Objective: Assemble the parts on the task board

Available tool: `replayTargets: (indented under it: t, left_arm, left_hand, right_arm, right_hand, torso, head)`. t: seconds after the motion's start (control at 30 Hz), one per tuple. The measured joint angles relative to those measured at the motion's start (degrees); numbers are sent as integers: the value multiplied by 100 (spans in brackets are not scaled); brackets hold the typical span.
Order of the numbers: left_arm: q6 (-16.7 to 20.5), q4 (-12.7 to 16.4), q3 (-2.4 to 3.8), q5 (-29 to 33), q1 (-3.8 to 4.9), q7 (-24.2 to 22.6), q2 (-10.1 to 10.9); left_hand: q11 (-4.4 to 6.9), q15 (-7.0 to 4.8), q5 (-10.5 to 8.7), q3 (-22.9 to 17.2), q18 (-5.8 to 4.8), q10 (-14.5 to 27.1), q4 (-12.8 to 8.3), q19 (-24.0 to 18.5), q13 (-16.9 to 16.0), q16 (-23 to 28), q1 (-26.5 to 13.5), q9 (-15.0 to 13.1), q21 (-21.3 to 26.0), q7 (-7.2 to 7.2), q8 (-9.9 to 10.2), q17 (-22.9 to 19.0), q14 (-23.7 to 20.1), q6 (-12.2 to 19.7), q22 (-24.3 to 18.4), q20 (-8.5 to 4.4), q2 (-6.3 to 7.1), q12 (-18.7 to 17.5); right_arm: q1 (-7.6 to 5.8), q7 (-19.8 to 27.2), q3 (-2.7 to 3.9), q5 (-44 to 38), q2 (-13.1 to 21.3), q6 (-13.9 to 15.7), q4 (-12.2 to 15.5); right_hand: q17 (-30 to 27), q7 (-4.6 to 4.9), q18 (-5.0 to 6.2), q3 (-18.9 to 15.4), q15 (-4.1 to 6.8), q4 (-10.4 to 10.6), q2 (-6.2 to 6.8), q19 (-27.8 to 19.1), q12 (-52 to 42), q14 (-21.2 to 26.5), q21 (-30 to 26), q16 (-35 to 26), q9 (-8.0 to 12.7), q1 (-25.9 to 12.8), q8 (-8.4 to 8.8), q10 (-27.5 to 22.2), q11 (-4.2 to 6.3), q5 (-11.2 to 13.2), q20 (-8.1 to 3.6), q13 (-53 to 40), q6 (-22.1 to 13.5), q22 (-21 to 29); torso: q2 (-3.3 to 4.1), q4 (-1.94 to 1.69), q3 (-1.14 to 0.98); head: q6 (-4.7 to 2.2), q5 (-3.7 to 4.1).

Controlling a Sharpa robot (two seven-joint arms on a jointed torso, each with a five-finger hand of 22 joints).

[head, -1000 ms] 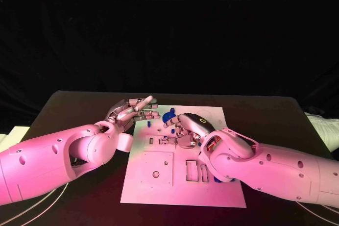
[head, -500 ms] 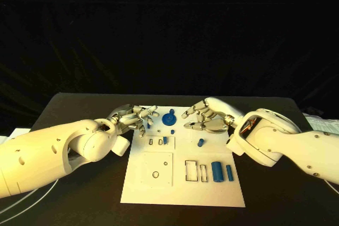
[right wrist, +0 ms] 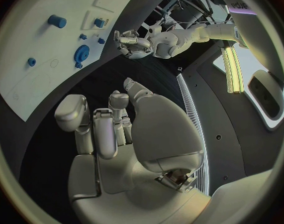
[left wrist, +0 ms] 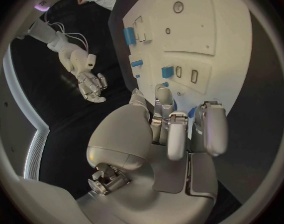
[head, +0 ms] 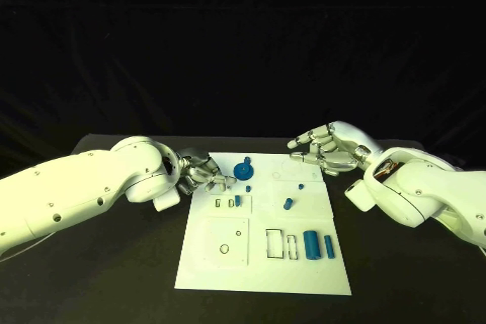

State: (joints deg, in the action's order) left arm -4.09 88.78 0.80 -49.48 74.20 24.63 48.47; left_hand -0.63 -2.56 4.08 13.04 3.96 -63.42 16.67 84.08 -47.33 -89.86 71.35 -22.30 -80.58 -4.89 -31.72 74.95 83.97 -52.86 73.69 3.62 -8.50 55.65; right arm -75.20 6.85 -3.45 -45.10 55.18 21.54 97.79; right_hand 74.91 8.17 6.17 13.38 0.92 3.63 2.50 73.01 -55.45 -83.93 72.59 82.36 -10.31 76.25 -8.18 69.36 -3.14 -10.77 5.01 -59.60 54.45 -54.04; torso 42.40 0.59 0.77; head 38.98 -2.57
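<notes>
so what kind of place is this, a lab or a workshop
Probably a robotics lab test bench: a white task board with small blue parts on a black table, black backdrop behind.

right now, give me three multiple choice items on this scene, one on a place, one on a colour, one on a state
1. Where does the round blue part lie?
A. on the far half of the task board
B. on the black table beside the board
C. in the right hand

2. What colour are the two cylinders standing side by side at the board's near right?
A. red
B. blue
C. green

3. What does the right hand hold?
A. a blue cylinder
B. the task board's edge
C. nothing

Answers:
1. A, the head view shows it on the white plate near the far edge, close to the left hand.
2. B, both are blue against the white plate.
3. C, its fingers are curled with nothing between them, off the board's far right corner.
</notes>
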Motion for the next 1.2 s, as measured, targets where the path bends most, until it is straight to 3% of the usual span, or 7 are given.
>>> replayTargets:
  t: [0.1, 0.17, 0.4, 0.53, 0.7, 0.77, 1.2]
  left_arm:
    - [-74, -80, -31, -244, 53, 269, -148]
    - [-108, -124, -63, -339, 79, 392, -239]
    - [-221, -361, -159, -607, 144, 737, -619]
    - [-306, -491, -209, -708, 149, 892, -786]
    - [-443, -592, -241, -799, 150, 1043, -936]
    - [-500, -611, -244, -833, 151, 1088, -973]
    - [-796, -654, -249, -1000, 152, 1298, -1119]
  left_hand:
    - [-16, 0, 0, 57, -6, -40, 6, 0, -103, 0, -1, -140, -69, 10, -131, 0, 0, 71, 105, 0, -2, 95]
    - [-10, 0, 0, 130, -86, -72, 2, 0, -191, 0, -45, -260, -133, 14, -246, -1, 0, 158, 125, 0, -45, 184]
    - [37, -41, -35, 421, -86, -380, -9, -17, -914, 0, -277, -946, -284, 75, -932, -1, 1, 418, 126, -17, -74, 877]
    - [54, -41, -112, 631, -85, -439, 1, 2, -1133, 0, -521, -1203, -319, 104, -1152, -1, 0, 530, 126, -43, -57, 1088]
    - [83, -83, -112, 872, -86, -511, 2, -1, -1298, 0, -797, -1360, -374, 130, -1267, -2, 2, 598, 126, -69, -74, 1228]
    - [93, -83, -112, 893, -170, -559, -9, 6, -1353, 0, -805, -1397, -411, 131, -1285, -2, 2, 599, 125, -76, -83, 1270]
    - [115, -82, -112, 940, -171, -580, -24, -14, -1419, 0, -805, -1467, -434, 134, -1346, -3, 2, 602, 125, -96, -83, 1309]
  right_arm:
    - [-5, 21, 0, 141, -10, 59, -26]
    - [-8, 27, 0, 198, -17, 86, -38]
    - [-14, 30, 0, 331, -38, 152, -102]
    - [-16, 22, 0, 369, -54, 157, -134]
    - [-18, 11, -1, 393, -64, 157, -176]
    - [-18, 6, -1, 397, -66, 157, -189]
    - [-19, -24, -1, 407, -104, 157, -262]
  right_hand:
    - [0, 0, 0, 0, 0, 0, 0, 0, 0, 0, 0, 0, 0, 0, -9, 0, 0, 0, 0, 0, 0, 8]
    - [0, 0, 0, 0, 0, 0, 0, 0, 0, 0, 0, 0, 0, 0, -23, 0, 0, 0, 0, 0, 0, 20]
    - [-1, 0, 0, -3, 0, -2, 0, -18, 0, 0, -28, -32, 0, 0, -23, 1, 0, 0, -18, 7, 0, 50]
    - [-1, 0, 0, -42, 0, 8, 0, -39, 0, 0, -56, -66, 1, 0, -22, 1, 0, 0, 2, 29, 0, 84]
    - [-1, 0, 0, -57, 0, 23, 0, -39, 0, 0, -89, -66, 1, 0, -22, 1, -1, 0, 2, 47, 0, 111]
    - [-1, -1, 0, -58, 0, 24, 0, -39, 0, 0, -89, -66, 1, 0, -22, 1, -1, 0, 2, 47, -1, 113]
    - [3, -1, -1, -72, 0, 9, 0, -80, 29, 0, -118, -98, 2, 0, -22, 2, -1, -22, 2, 95, -1, 192]
  torso:
    - [-3, 1, -4]
    - [-4, 2, -4]
    - [-5, 2, -1]
    - [-5, 2, 3]
    - [-5, 7, 5]
    - [-5, 5, 5]
    - [-9, -4, -3]
  head:
    - [10, -1]
    - [14, -3]
    - [47, -20]
    - [60, -20]
    - [80, -13]
    - [87, -8]
    - [115, -19]
